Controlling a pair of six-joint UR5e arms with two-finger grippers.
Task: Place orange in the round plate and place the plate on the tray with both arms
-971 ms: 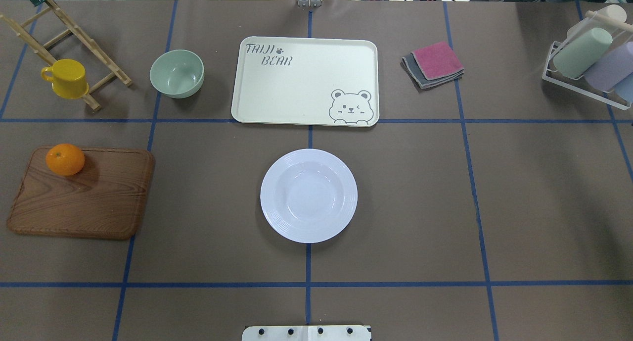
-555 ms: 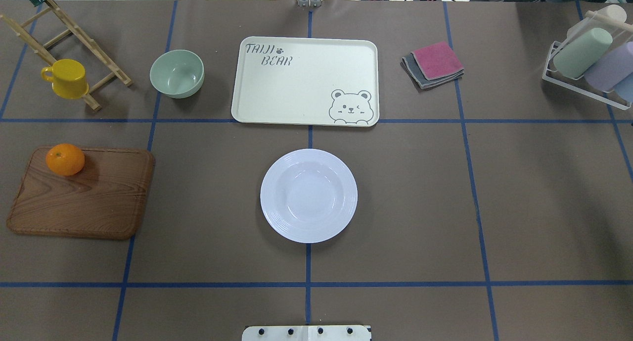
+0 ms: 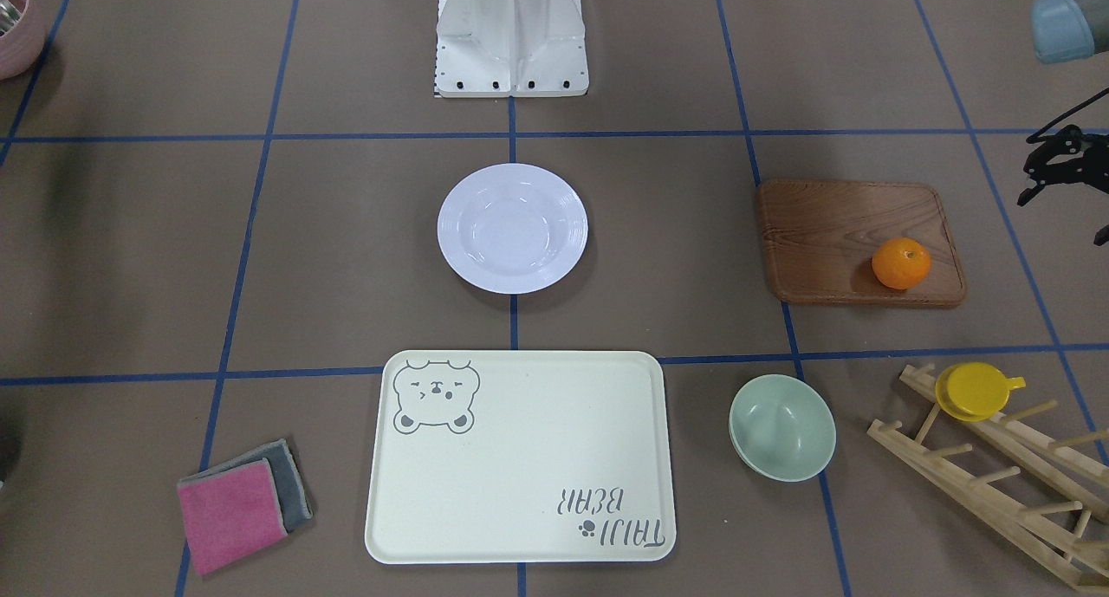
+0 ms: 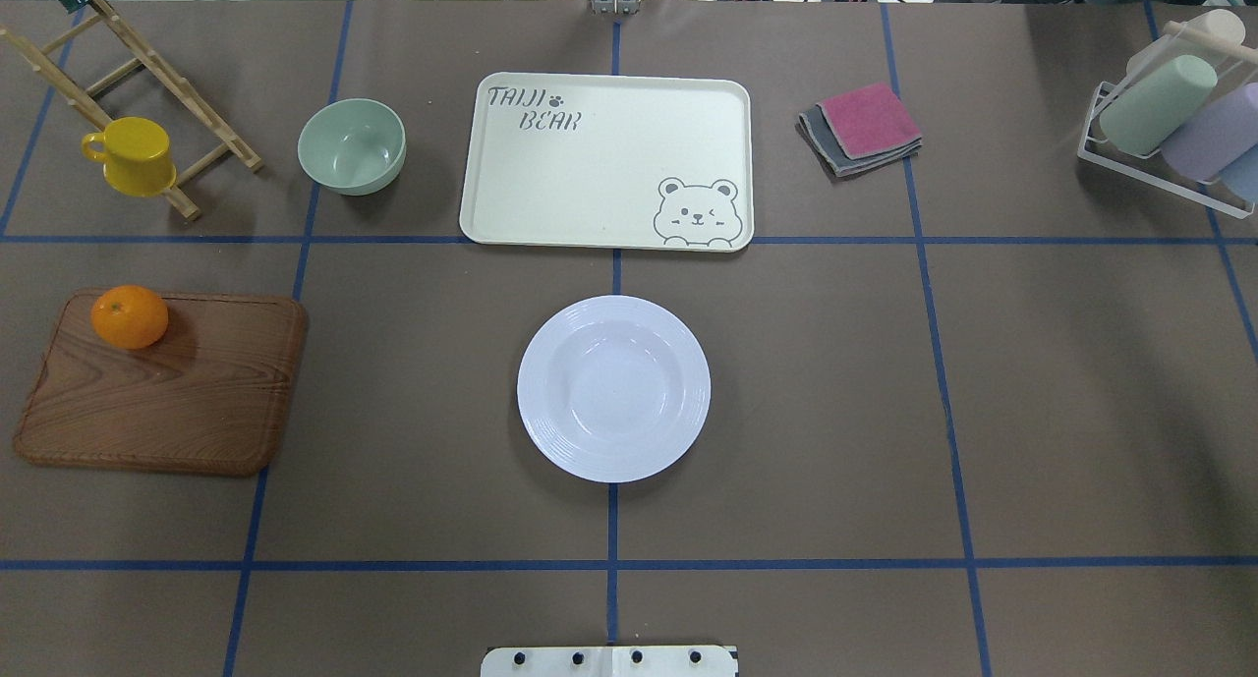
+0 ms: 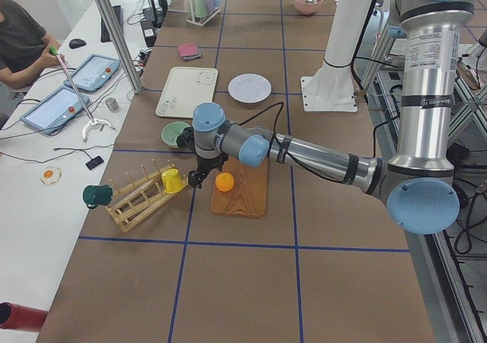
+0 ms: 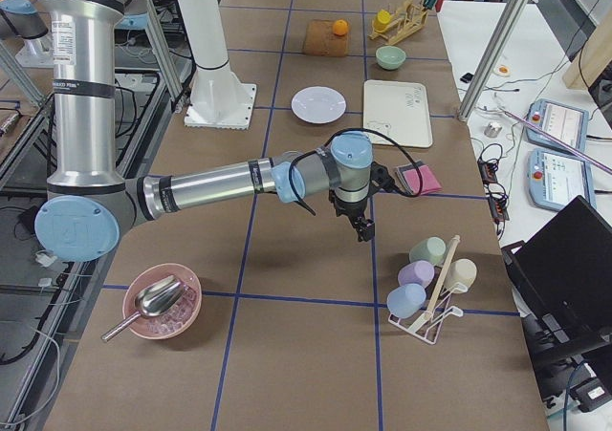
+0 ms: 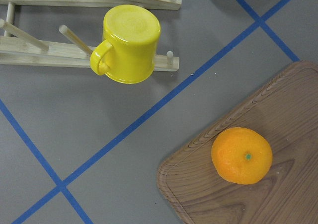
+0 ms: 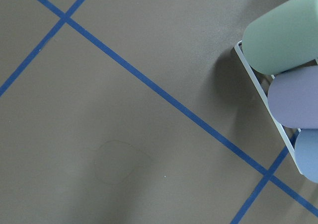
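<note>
The orange (image 4: pixel 129 316) sits at the wooden board's (image 4: pixel 167 402) 10 o'clock corner from overhead, 4 o'clock in my left wrist view. I'd centre the left end effector (image 5: pixel 196 180) over it before descending; it's already spread.

The table (image 4: pixel 835 412) is viewed steeply from above by two opposed fixed cameras; the tray (image 4: pixel 590 166) and round plate (image 4: pixel 613 388) are shared by both (orientation reversed). The table's length is covered from either end. The orange (image 7: pixel 242 155) is framed closely by the left wrist camera.
</note>
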